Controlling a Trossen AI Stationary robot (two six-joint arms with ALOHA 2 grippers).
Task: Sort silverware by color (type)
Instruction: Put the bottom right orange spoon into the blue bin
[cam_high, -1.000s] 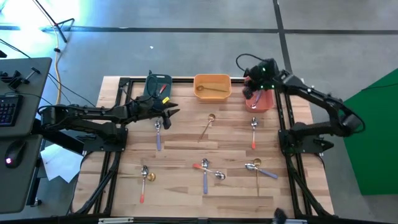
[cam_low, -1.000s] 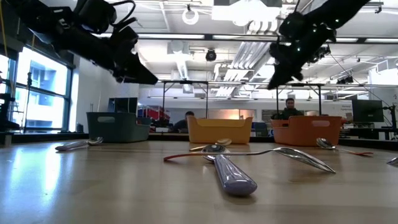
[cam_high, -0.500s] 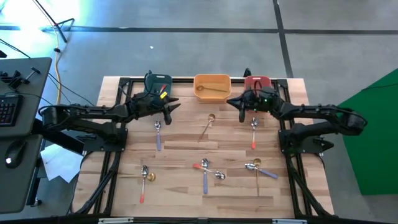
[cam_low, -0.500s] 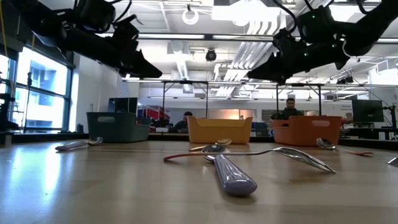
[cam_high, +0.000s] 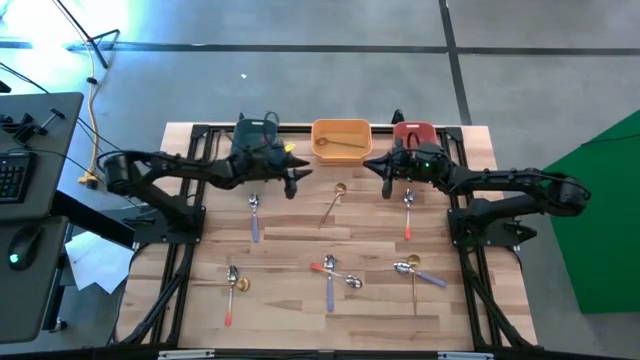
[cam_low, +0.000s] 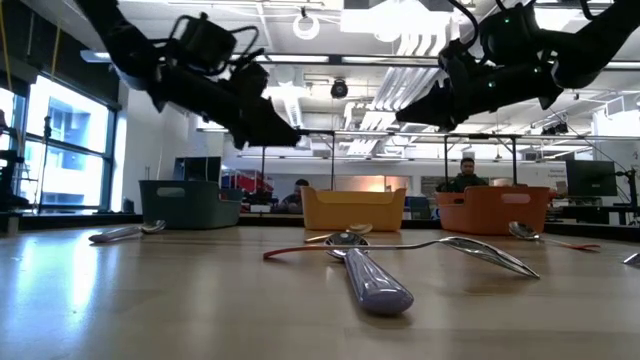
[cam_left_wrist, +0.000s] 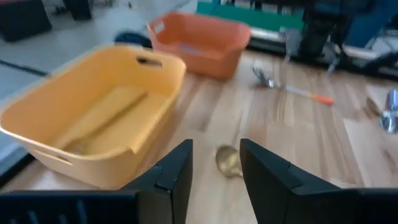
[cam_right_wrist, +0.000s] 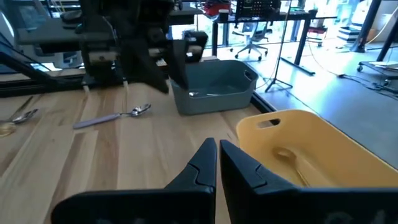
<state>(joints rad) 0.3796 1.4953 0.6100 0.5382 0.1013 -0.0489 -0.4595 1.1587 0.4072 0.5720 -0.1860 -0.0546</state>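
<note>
Gold caught the eye: a gold spoon (cam_high: 332, 203) lay on the wooden surface (cam_high: 290, 250) just ahead of the left gripper (cam_high: 293, 182), whose fingers stood apart and empty above it. The right gripper (cam_high: 371, 165) hovered pinched together near the orange bin (cam_high: 341, 128), the rest of the silverware (cam_high: 330, 275) scattered across the boards.

Teal bin (cam_high: 255, 133): mostly hidden under left arm, contents unreadable from above. Gold spoon (cam_left_wrist: 229, 161) ahead of left gripper (cam_left_wrist: 216, 169): blurred, handle not traceable. Red bin (cam_high: 414, 132) beyond right gripper (cam_high: 372, 165): interior indistinct.
</note>
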